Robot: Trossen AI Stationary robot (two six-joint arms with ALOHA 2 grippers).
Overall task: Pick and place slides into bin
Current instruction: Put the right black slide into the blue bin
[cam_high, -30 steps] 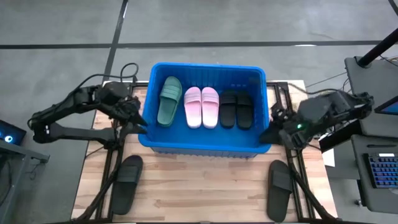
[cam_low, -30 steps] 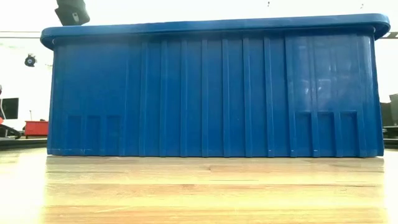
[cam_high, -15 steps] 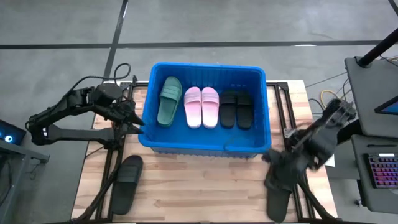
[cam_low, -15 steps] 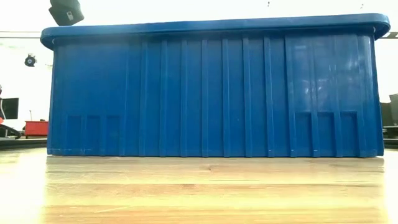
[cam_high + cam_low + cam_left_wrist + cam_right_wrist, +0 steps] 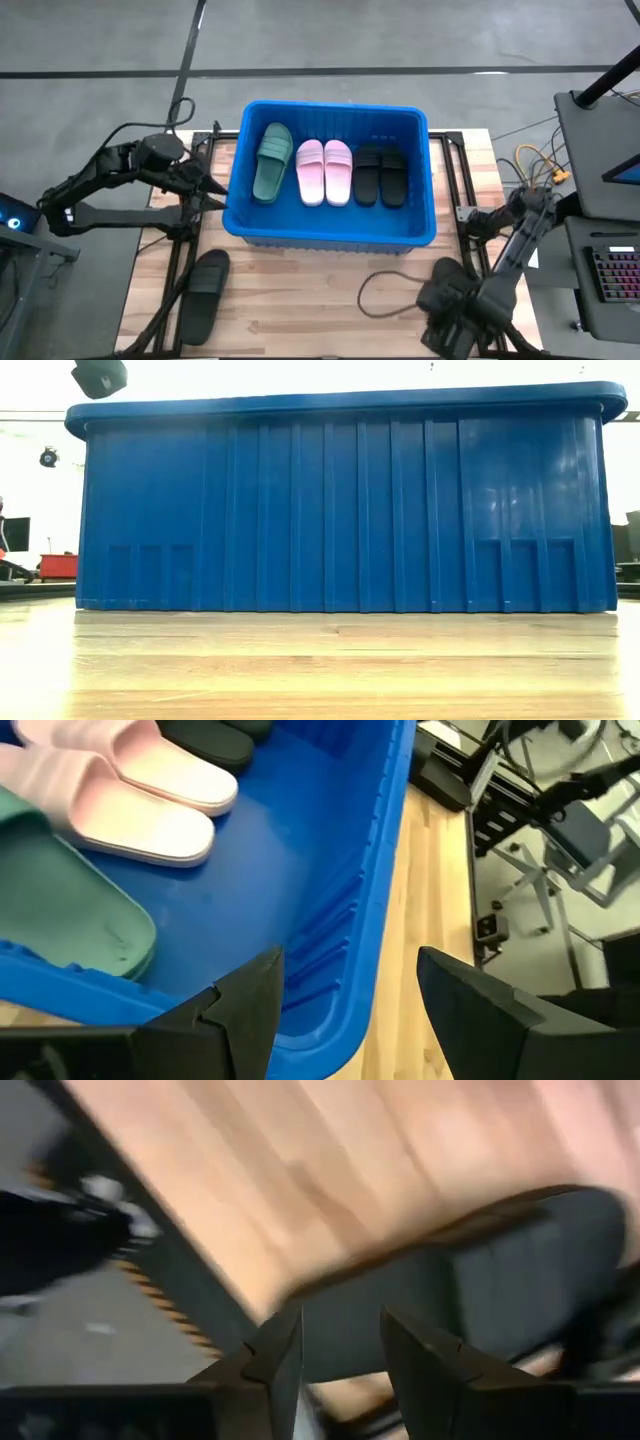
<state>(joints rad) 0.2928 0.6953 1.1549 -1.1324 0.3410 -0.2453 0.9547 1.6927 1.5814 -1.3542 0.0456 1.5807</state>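
The blue bin [image 5: 232, 215] stands mid-table and fills the low view [image 5: 340, 510]. In it lie a green slide [image 5: 271, 160], two pink slides [image 5: 324, 171] and two black slides [image 5: 381, 176]. One black slide [image 5: 204, 295] lies on the table near left, another [image 5: 441, 272] near right. My left gripper [image 5: 208, 188] is open and empty at the bin's left wall, over its rim [image 5: 345, 1010]. My right gripper [image 5: 446, 306] is open well above the near-right black slide [image 5: 480, 1300], and my arm hides the slide's middle.
A dark cable loop [image 5: 388, 293] hangs from my right arm, in the air left of the near-right slide. Black frame rails [image 5: 180, 270] run beside both table sides. Bare wood [image 5: 320, 310] lies in front of the bin.
My right gripper has swung away from the bin's right wall toward the table's near edge and down over the near-right black slide. My left gripper has drawn back a little toward the table's left edge.
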